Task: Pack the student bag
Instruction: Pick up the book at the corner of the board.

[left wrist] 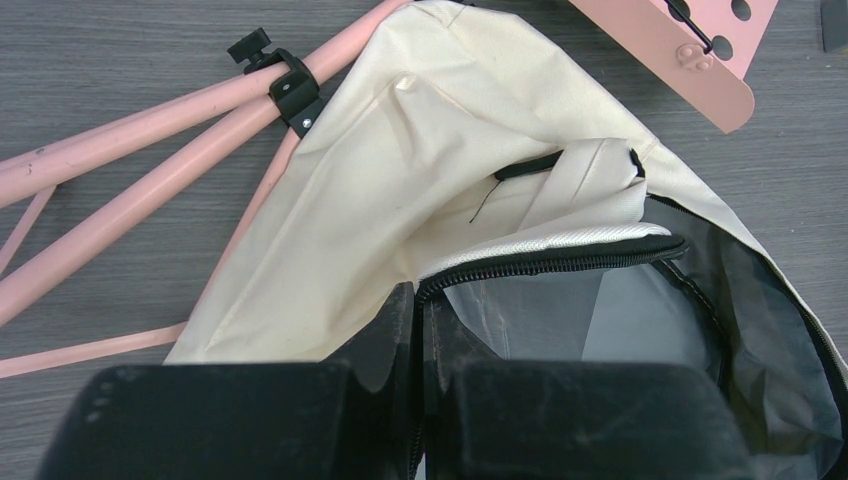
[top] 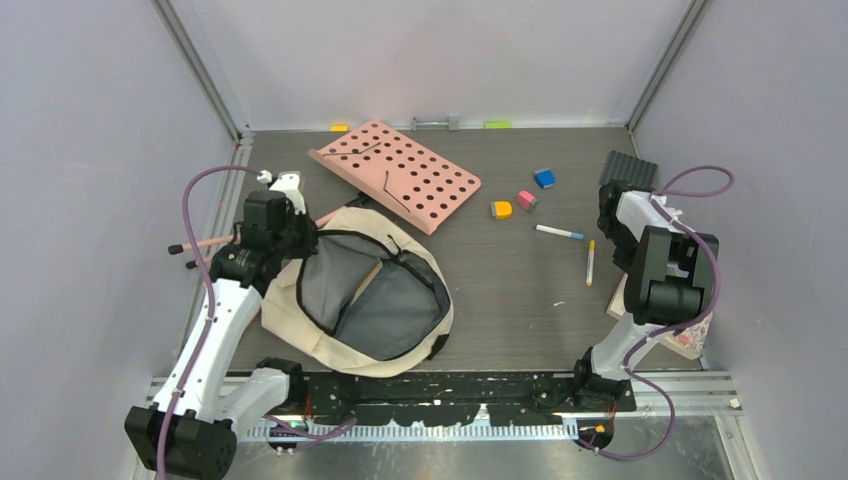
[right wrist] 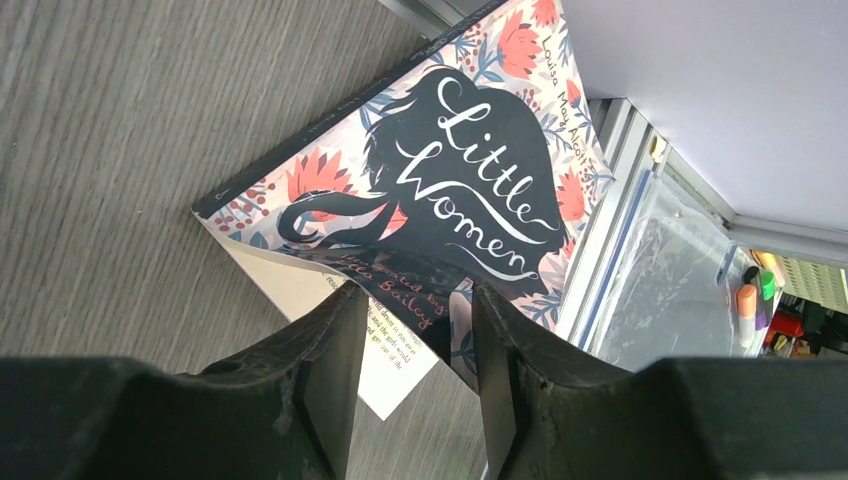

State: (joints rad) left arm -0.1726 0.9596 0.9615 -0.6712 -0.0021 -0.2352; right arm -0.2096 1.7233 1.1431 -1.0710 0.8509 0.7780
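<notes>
Lower left of center in the top view, you've got the student bag (top: 400, 300) lying flat on the table (top: 520, 310), main compartment unzipped and gaping so the grey lining shows. Its upper left edge sits over some pink tubes (left wrist: 150, 110) joined by a black clamp (left wrist: 290, 85), and its top edge is just beside the pink perforated board (top: 400, 175).

Your left gripper (left wrist: 418, 300) is at the upper left rim of the bag. On the left wrist cam the fingers are pinched together with the black zipper edge running right in between them, so it's clamped on the bag's opening.

Your right gripper (right wrist: 410, 300) is over at the right edge of the frame in the top view, well apart from the bag. On its wrist cam the fingers stand apart with a clear gap, and the lower corner of a book (right wrist: 450, 150), "Little Women", shows through that gap. I can't tell if either finger is touching the cover. The book lies cover up near the table's edge, its pale pages showing under the bent-up cover.

Middle of the table: an orange block (top: 501, 209), a pink block (top: 526, 200) and a blue block (top: 544, 178), plus a white pen (top: 560, 233) and a yellow pen (top: 590, 262). A dark studded plate (top: 628, 168) lies upper right.
</notes>
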